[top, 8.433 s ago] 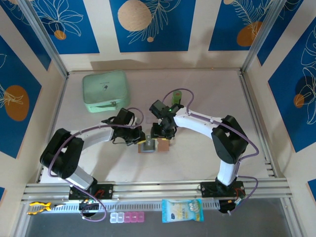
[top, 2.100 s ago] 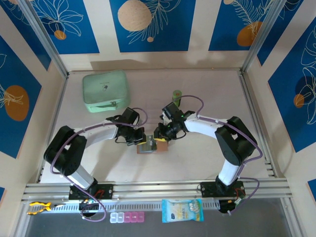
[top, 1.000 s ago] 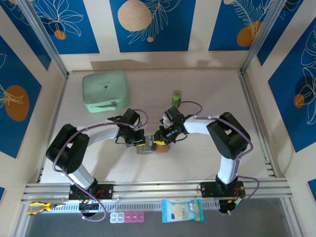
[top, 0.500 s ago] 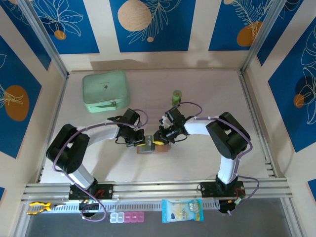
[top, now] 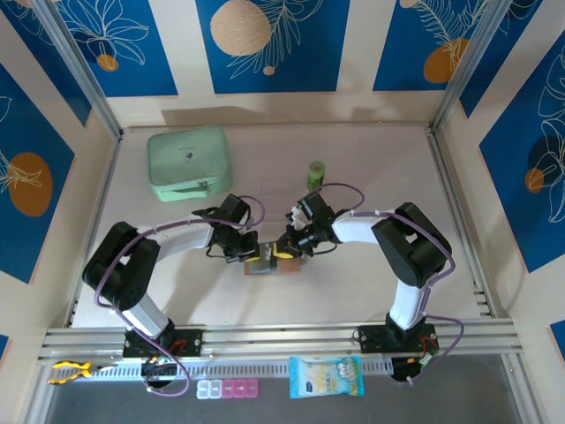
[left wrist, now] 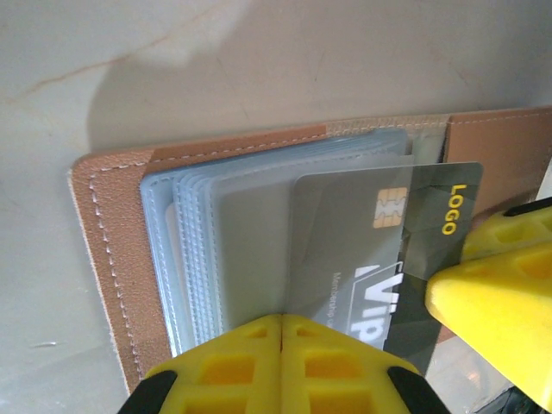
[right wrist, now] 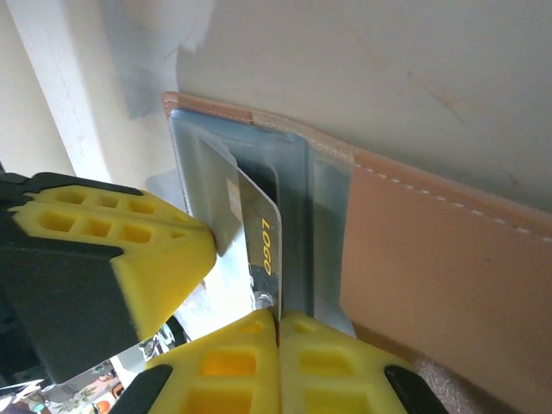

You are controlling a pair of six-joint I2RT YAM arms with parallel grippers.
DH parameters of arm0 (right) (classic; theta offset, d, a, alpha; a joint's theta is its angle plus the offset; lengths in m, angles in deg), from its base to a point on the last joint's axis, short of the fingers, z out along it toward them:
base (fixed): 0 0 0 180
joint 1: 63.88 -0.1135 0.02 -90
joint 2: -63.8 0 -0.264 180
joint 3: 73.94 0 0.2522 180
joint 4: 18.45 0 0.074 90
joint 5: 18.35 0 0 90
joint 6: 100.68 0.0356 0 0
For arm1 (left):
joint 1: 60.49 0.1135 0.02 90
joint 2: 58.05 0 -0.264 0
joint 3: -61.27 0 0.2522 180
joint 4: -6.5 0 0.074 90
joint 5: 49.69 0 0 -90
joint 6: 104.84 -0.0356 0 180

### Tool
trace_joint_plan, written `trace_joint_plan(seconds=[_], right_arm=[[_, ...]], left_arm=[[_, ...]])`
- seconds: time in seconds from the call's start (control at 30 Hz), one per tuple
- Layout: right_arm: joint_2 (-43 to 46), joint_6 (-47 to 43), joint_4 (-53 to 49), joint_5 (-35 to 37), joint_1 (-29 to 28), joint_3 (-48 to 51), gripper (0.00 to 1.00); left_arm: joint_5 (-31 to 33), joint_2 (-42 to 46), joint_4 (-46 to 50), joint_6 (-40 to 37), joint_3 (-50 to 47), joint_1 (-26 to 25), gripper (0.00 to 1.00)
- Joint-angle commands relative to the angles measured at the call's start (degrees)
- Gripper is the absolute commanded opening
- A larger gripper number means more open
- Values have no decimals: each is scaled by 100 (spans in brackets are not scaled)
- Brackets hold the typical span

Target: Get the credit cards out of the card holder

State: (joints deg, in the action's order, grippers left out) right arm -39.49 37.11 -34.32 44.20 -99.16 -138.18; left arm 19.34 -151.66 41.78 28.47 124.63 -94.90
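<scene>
Pull-out step: right tool (right wrist: 278, 319) pinches the dark grey plastic credit card (left wrist: 362, 250) mid-frame; left tool (left wrist: 281, 323), closed, pins the tan leather card holder (left wrist: 103, 259); next, pull straight.

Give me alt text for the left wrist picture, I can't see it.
A grey card marked LOGO sticks half out of the clear sleeves of an open tan card holder. The yellow left hand is shut at the bottom edge; the right hand pinches the card's corner.
</scene>
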Motion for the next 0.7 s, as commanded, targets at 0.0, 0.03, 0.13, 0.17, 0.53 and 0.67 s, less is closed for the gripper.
trace_joint_plan(seconds=[0.0, 0.03, 0.13, 0.17, 0.53, 0.67], right_arm=[[231, -107, -240, 86, 74, 141, 6], [277, -131, -294, 113, 89, 147, 6], [445, -215, -440, 201, 106, 151, 6], [488, -254, -522, 255, 114, 133, 5], [1140, -1039, -1520, 683, 308, -182, 2], [1313, -1632, -1945, 915, 329, -464, 0]], left_arm=[[150, -70, 256, -68, -114, -40, 0], [152, -69, 256, -70, -111, -41, 0], [152, -53, 256, -63, -96, -39, 0], [148, -44, 246, -68, -98, -41, 0], [214, 372, 56, 62, 15, -30, 3], [221, 535, 5, 81, 55, 33, 5]])
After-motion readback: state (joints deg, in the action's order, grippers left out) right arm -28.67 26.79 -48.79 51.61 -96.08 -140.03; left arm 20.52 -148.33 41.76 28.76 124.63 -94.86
